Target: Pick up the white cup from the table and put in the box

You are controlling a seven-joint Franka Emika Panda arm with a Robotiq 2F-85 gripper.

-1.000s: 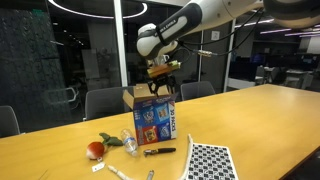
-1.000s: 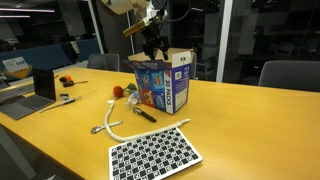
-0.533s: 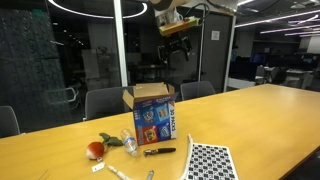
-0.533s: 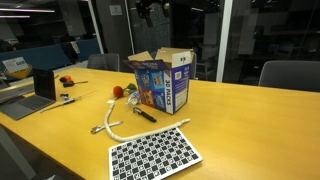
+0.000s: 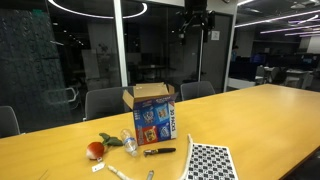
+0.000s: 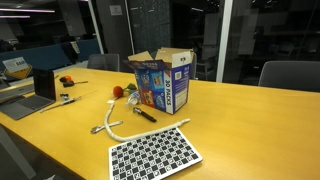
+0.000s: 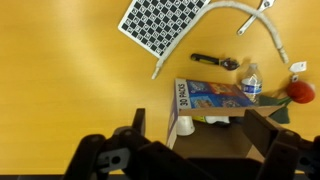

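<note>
The blue box point(image 5: 153, 115) stands upright on the light-wood table point(image 5: 262, 118) with its flaps open; it also shows in an exterior view point(image 6: 163, 83). In the wrist view I look down into the box point(image 7: 212, 95), and the small white cup point(image 7: 185, 125) sits inside it near one wall. My gripper point(image 7: 200, 127) is open and empty, its two dark fingers spread either side of the box opening. In an exterior view my gripper point(image 5: 193, 18) is high above the box, near the top edge. It is out of view in the exterior view nearer the checkerboard.
A red fruit point(image 5: 96, 150), a small plastic bottle point(image 5: 128, 142) and a black-handled tool point(image 5: 160, 151) lie beside the box. A checkerboard sheet point(image 6: 155, 152), a white cable point(image 6: 110, 121) and a laptop point(image 6: 40, 85) are on the table. Chairs stand behind.
My gripper has risen from just above the box opening to far above it. It has left the top of one exterior view. The box and other objects have not moved.
</note>
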